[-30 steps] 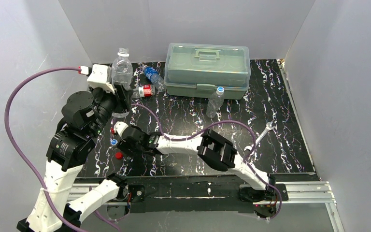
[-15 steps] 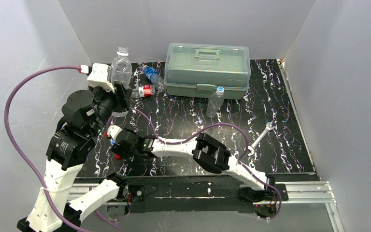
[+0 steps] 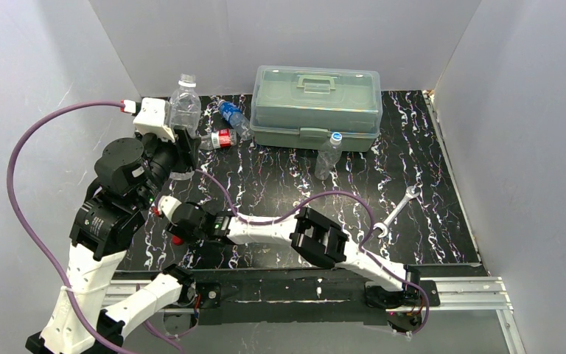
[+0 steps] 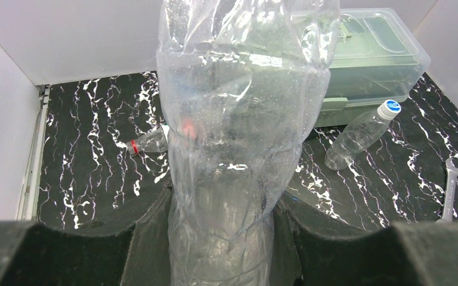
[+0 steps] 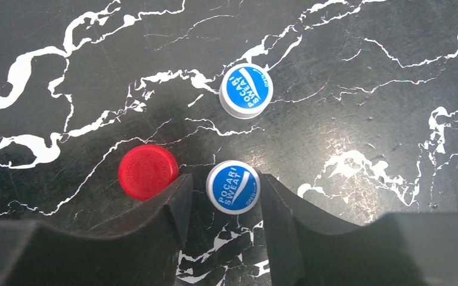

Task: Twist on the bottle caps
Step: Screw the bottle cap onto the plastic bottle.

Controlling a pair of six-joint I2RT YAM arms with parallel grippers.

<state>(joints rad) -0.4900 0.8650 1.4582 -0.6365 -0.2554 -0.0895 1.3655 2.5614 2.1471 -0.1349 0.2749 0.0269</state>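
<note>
Right gripper (image 5: 223, 192) hovering open over a blue cap (image 5: 233, 186).
The cap is lying on the table (image 5: 364, 71) between the fingers (image 5: 173, 208), not yet pinched. The left gripper (image 4: 222, 229) is clamping the plain bottle (image 4: 238, 119) upright at the back left. The red cap (image 5: 148, 171) is sitting just beside one finger, so closing may be knocking it aside, or the low cap may be slipping out. The bottle's mouth is being cut off in the wrist view, and from above the caps are hard to make out under the arm.

Bright even light, glare on bottle (image 4: 238, 119)
</note>
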